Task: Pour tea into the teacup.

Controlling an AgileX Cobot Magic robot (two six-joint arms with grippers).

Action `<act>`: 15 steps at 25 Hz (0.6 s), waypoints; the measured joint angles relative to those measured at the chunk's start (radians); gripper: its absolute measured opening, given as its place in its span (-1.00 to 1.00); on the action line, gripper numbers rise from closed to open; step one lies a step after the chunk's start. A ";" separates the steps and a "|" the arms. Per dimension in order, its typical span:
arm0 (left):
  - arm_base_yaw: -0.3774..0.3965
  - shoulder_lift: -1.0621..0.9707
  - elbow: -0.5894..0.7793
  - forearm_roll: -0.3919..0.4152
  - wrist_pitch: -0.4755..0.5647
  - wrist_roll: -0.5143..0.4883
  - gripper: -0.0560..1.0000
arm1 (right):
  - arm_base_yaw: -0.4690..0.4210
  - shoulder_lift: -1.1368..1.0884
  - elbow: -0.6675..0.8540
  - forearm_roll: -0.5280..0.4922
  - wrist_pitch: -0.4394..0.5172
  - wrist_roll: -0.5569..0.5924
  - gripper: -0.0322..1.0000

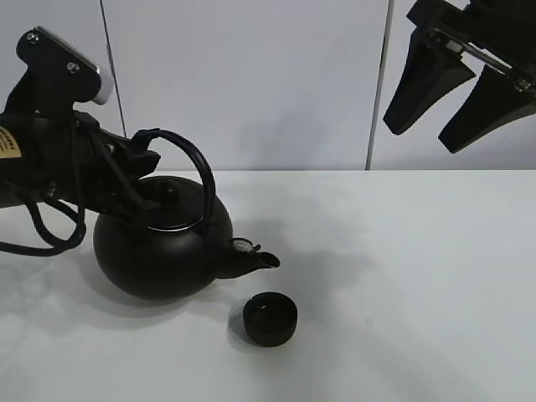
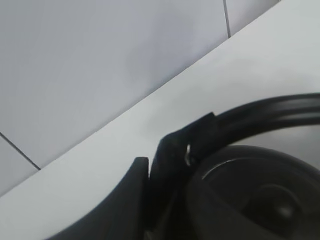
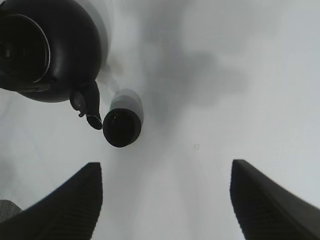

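Exterior high: left gripper (image 1: 141, 159) clamped on kettle (image 1: 163, 247) handle, spout (image 1: 255, 260) tipped just above and beside teacup (image 1: 270, 318).
Left wrist: fingers (image 2: 167, 165) closed around handle (image 2: 270, 112), lid (image 2: 260, 195) below.
Right wrist: right gripper (image 3: 165, 200) apart, empty, well clear of teacup (image 3: 121, 127). Best to shift spout over cup mouth, tilt slowly.

White table (image 1: 435, 318): teacup (image 1: 270, 318) standing, kettle (image 1: 163, 251) beside.
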 joint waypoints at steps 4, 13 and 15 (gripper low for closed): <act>0.000 0.000 0.000 0.000 0.000 -0.109 -0.68 | 0.000 0.000 0.000 0.000 0.000 0.000 0.02; 0.000 0.000 0.002 0.003 0.000 -0.337 -0.68 | 0.000 0.000 0.000 0.000 0.000 0.000 0.02; 0.000 0.000 0.004 0.003 0.000 -0.386 -0.68 | 0.000 0.000 0.000 0.000 0.000 0.000 0.02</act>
